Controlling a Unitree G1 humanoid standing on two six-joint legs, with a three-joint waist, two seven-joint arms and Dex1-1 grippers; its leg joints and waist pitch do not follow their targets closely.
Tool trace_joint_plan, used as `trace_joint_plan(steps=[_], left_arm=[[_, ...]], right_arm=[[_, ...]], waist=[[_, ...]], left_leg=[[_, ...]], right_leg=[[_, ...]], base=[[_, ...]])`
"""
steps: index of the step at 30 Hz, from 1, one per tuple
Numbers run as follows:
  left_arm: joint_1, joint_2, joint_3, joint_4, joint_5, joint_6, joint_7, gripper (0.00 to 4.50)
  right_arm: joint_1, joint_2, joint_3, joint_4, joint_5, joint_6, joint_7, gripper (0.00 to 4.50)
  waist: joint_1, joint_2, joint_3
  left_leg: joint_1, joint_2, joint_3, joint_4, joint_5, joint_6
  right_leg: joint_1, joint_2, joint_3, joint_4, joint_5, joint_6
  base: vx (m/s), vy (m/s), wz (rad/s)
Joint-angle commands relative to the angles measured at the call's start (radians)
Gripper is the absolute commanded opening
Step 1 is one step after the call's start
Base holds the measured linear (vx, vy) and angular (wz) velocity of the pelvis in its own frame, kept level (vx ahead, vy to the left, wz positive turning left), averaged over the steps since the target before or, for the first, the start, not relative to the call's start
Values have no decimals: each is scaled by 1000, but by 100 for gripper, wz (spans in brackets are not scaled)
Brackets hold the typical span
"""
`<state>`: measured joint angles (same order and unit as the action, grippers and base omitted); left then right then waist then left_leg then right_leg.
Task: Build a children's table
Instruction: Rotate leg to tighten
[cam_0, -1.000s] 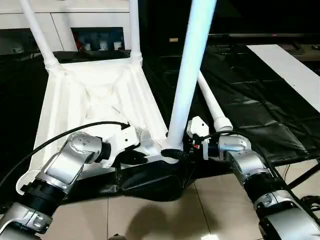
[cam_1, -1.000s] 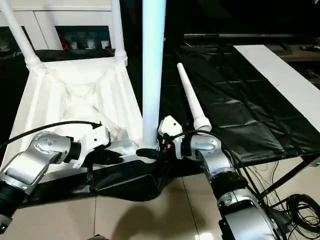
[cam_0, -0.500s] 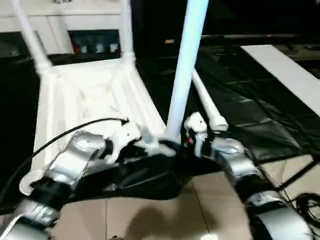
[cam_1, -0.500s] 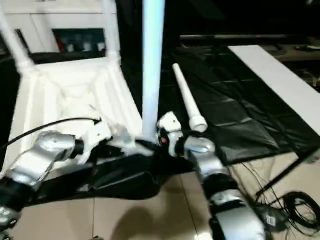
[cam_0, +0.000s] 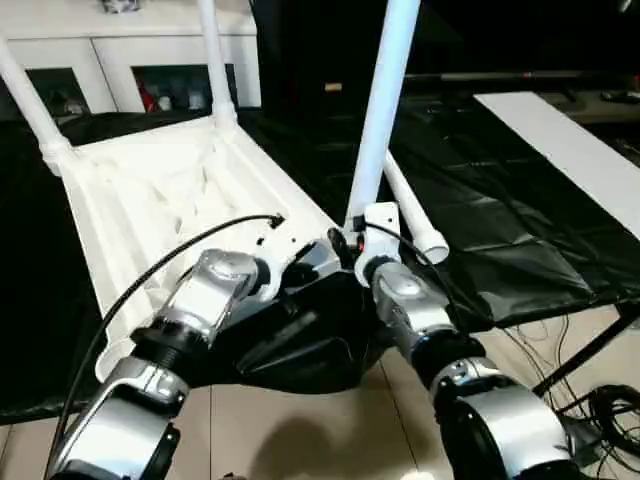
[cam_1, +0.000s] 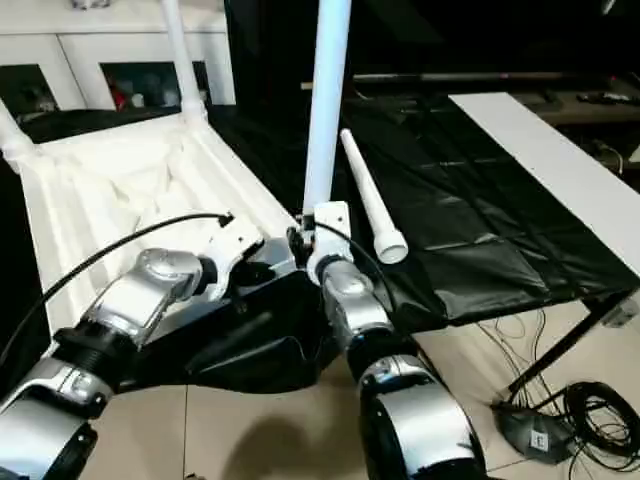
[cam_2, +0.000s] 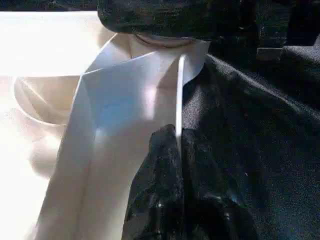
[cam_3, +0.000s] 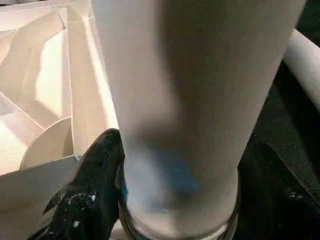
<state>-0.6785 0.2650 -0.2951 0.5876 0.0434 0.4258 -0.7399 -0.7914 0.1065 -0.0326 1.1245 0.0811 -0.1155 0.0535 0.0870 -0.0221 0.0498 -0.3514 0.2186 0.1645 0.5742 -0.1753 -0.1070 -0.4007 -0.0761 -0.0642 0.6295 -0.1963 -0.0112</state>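
The white tabletop (cam_0: 170, 190) lies upside down on the black cloth, with two legs (cam_0: 212, 60) (cam_0: 25, 90) standing in its far corner sockets. A third white leg (cam_0: 385, 90) stands upright at the near right corner. My right gripper (cam_0: 347, 243) is shut around its base, and one black finger (cam_3: 95, 190) presses against its side. My left gripper (cam_2: 177, 150) is shut on the tabletop's thin raised rim, just beside that corner. The fourth leg (cam_0: 415, 215) lies loose on the cloth to the right.
A white cabinet with glass doors (cam_0: 120, 50) stands behind the work. A white board (cam_0: 560, 130) lies on the black cloth (cam_0: 500, 260) at the far right. Cables (cam_1: 580, 410) sit on the tiled floor beside a black frame strut (cam_0: 590, 345).
The camera has shifted. Against the loose leg, the tabletop has turned: its far end swung left and the gripped corner moved away from me. Both grips hold.
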Motion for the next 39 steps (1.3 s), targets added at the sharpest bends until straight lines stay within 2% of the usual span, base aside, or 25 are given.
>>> trace_joint_plan(steps=[1, 2, 3, 5, 6, 7, 10, 11, 14, 15, 17, 19, 21, 22, 23, 25, 27, 29, 30, 38, 39], left_arm=[[-6, 14, -2, 5, 26, -13, 42, 0], [-3, 20, -6, 2, 29, -21, 34, 0], [2, 25, -6, 1, 30, -23, 29, 0], [7, 30, -9, 0, 33, -31, 21, 0], [8, 31, -9, 1, 35, -34, 19, 0], [15, 37, -10, -5, 37, -37, 12, 0], [30, 49, -14, -24, 35, -42, -12, 0], [30, 49, -14, -24, 35, -42, -12, 0], [51, 76, -21, -47, 26, -71, -52, 0], [66, 97, -25, -63, 23, -78, -78, 0], [73, 106, -26, -70, 22, -82, -89, 0], [98, 141, -33, -102, 13, -100, -139, 0], [112, 159, -38, -123, 3, -103, -175, 0], [132, 181, -46, -155, -13, -111, -228, 0], [136, 185, -47, -161, -17, -112, -239, 0], [160, 212, -56, -201, -35, -121, -301, 0], [173, 228, -60, -221, -45, -134, -336, 0], [187, 252, -70, -243, -50, -141, -377, 0], [190, 259, -72, -245, -49, -140, -384, 0], [195, 269, -67, -260, -41, -133, -393, 0], [195, 268, -67, -259, -40, -133, -393, 0]], right_arm=[[19, 49, -11, 56, 48, 14, 75, 270], [16, 53, -20, 55, 57, 2, 108, 270], [16, 53, -29, 53, 65, -7, 134, 305], [14, 52, -37, 48, 68, -19, 148, 305], [13, 52, -41, 48, 68, -23, 151, 329], [13, 44, -43, 39, 68, -36, 170, 346], [14, 15, -27, 16, 46, -69, 202, 353], [14, 15, -27, 16, 46, -69, 202, 377], [39, -45, 15, -42, 29, -79, 393, 377], [64, -92, 48, -84, 21, -74, 521, 377], [75, -112, 63, -100, 14, -77, 567, 377], [107, -182, 104, -152, 5, -96, 716, 377], [118, -207, 117, -169, 1, -100, 771, 377], [126, -234, 129, -186, 2, -95, 829, 377], [127, -239, 131, -189, 2, -94, 840, 377], [132, -265, 139, -206, 4, -89, 892, 377], [131, -272, 138, -214, 12, -80, 918, 377], [131, -280, 145, -225, 14, -82, 951, 377], [129, -280, 149, -225, 13, -79, 963, 377], [122, -281, 172, -213, -12, -87, 1004, 377], [122, -282, 173, -212, -14, -87, 1004, 363]], waist=[[0, 13, -50], [0, 13, -50], [-1, 15, -48], [-2, 15, -47], [-3, 13, -48], [-3, 17, -48], [-6, 13, -50], [-7, 13, -50], [-3, 11, -50], [-4, 12, -53], [-3, 15, -55], [-3, 16, -57], [-3, 21, -59], [-3, 19, -61], [-5, 20, -60], [-4, 23, -62], [-2, 23, -60], [2, 24, -60], [6, 25, -59], [11, 20, -57], [11, 20, -58]], left_leg=[[1, 3, 0, -77, -330, -29], [0, 4, 1, -77, -332, -26], [0, 4, 0, -78, -333, -26], [0, 4, 1, -78, -342, -24], [-1, 4, 0, -79, -344, -20], [0, 5, 0, -79, -342, -20], [-4, 4, 3, -77, -310, -13], [-4, 4, 3, -77, -302, -11], [-8, 6, 5, -76, -267, 11], [-9, 7, 6, -75, -242, 18], [-12, 8, 6, -72, -212, 27], [-15, 8, 6, -68, -167, 45], [-10, 9, 8, -65, -160, 54], [-10, 10, 7, -65, -149, 54], [-11, 9, 8, -64, -143, 58], [-6, 10, 10, -62, -139, 66], [-5, 12, 11, -63, -151, 67], [-4, 13, 12, -63, -153, 66], [0, 14, 14, -63, -157, 63], [-3, 11, 14, -64, -153, 50], [-3, 11, 13, -64, -149, 50]], right_leg=[[33, -55, 43, -96, -323, -133], [33, -57, 43, -97, -318, -136], [32, -56, 43, -97, -319, -139], [32, -56, 43, -98, -324, -141], [34, -57, 43, -98, -327, -142], [34, -57, 43, -97, -323, -144], [37, -56, 44, -95, -286, -160], [38, -56, 44, -94, -280, -164], [45, -58, 43, -94, -252, -173], [47, -56, 43, -91, -221, -178], [49, -54, 42, -86, -174, -190], [55, -54, 39, -76, -83, -224], [52, -52, 40, -73, -50, -242], [57, -53, 38, -71, -26, -254], [56, -51, 38, -69, -10, -260], [54, -50, 39, -66, 26, -281], [54, -50, 38, -66, 21, -289], [54, -51, 38, -65, 14, -288], [50, -50, 39, -66, 15, -289], [54, -52, 40, -66, -9, -269], [54, -52, 41, -66, -9, -268]], base=[[0, 0, 0], [0, 0, 0], [0, 0, 0], [0, 0, 0], [0, 0, 0], [0, 0, 0], [0, 0, 0], [0, 0, 0], [0, 0, 0], [0, 0, 0], [0, 0, 0], [0, 0, 0], [0, 0, 0], [0, 0, 0], [0, 0, 0], [0, 0, 0], [0, 0, 0], [0, 0, 0], [0, 0, 0], [0, 0, 0], [0, 0, 0]])
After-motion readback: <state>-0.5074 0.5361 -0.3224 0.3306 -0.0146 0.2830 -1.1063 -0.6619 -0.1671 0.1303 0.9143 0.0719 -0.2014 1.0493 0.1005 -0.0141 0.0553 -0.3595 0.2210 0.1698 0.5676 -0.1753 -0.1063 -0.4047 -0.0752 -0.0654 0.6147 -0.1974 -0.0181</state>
